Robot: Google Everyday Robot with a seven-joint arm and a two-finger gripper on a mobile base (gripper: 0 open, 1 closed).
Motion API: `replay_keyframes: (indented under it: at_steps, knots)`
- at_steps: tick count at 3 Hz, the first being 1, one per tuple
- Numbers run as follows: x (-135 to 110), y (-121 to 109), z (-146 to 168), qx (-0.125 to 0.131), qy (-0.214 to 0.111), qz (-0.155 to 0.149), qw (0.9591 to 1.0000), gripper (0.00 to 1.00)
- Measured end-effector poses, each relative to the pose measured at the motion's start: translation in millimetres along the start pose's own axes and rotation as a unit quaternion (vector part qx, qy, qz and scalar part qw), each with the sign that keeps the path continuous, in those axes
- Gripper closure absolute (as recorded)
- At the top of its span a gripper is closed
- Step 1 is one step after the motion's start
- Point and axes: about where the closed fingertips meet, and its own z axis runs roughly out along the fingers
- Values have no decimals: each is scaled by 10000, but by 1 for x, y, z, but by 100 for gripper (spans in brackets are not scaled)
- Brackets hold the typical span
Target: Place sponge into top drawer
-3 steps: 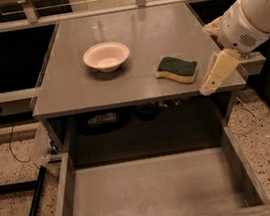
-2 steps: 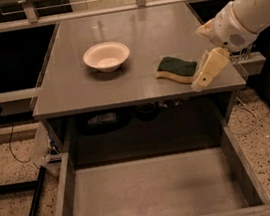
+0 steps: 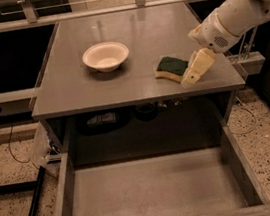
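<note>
We see the gripper (image 3: 192, 75) low over the front right corner of the bench (image 3: 132, 24), just beside the sponge (image 3: 172, 66), with the arm (image 3: 235, 14) slanting in across the right edge. The bowl (image 3: 105, 56) stands left of centre, well apart from the sponge (bare top lies between them). Below the front edge the top drawer (image 3: 155, 193) stands pulled out, its flat bottom open from above and bounded only by low side walls.
</note>
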Motion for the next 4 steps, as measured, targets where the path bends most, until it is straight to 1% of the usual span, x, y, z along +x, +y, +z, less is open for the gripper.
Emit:
replay_keyframes:
  at_steps: [1, 2, 3, 4]
  knots:
    - [3, -14, 15, 14, 81, 104, 9999, 0]
    - [6, -22, 30, -33, 165, 194, 9997, 0]
    - [11, -26, 41, -82, 223, 285, 9993, 0]
    - [13, -27, 47, -209, 270, 342, 9988, 0]
